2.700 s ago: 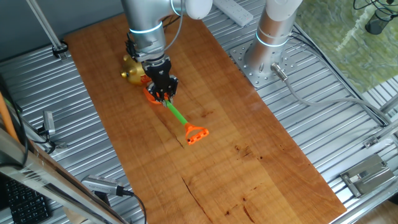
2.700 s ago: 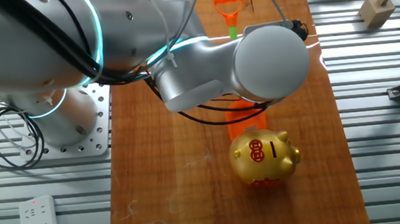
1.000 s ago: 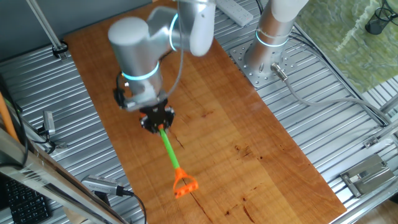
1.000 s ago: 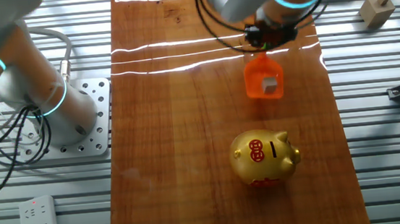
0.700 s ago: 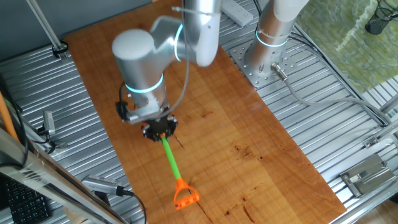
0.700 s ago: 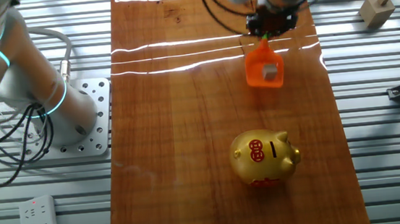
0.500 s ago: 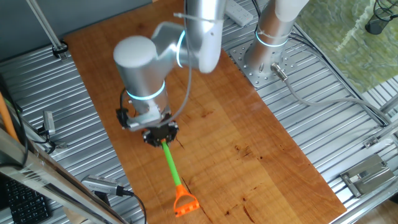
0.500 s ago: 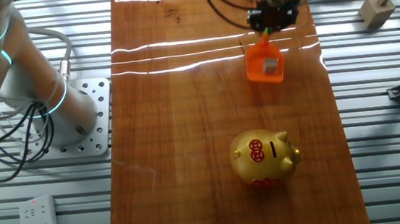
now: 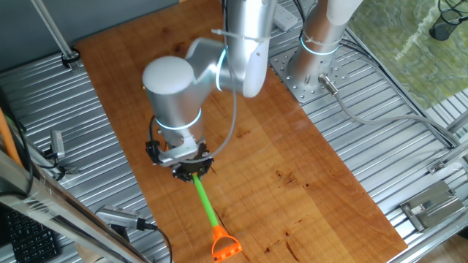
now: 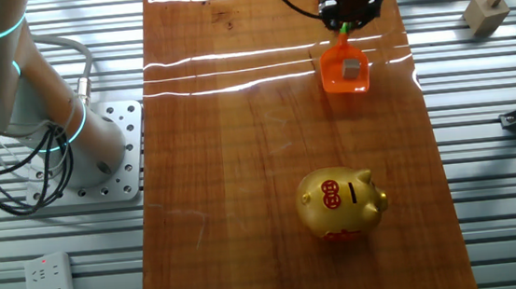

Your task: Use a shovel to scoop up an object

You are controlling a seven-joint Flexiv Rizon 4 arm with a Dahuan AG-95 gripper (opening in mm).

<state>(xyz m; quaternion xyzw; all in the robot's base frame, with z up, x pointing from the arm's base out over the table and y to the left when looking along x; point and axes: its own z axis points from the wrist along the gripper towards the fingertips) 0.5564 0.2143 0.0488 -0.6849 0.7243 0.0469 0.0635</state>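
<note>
My gripper [image 9: 191, 171] is shut on the green shaft of the shovel [image 9: 208, 208], near the blade end. In one fixed view the shaft runs down to the orange D-shaped loop [image 9: 224, 249], and the arm hides the blade. In the other fixed view the gripper [image 10: 349, 12] is at the top edge, and the orange blade [image 10: 344, 70] hangs below it, above the wooden board. The tiny grey-tan block [image 10: 352, 67] lies in the blade.
A gold piggy bank [image 10: 341, 203] stands on the wooden board [image 10: 241, 165], apart from the blade. The arm's base [image 9: 314, 66] is at the back right. A tan block [image 10: 484, 12] and tools lie on the metal table beside the board.
The gripper has carried the shovel, with the block in its blade, away from the piggy bank toward the board's other end. The loop end now nears the board's edge.
</note>
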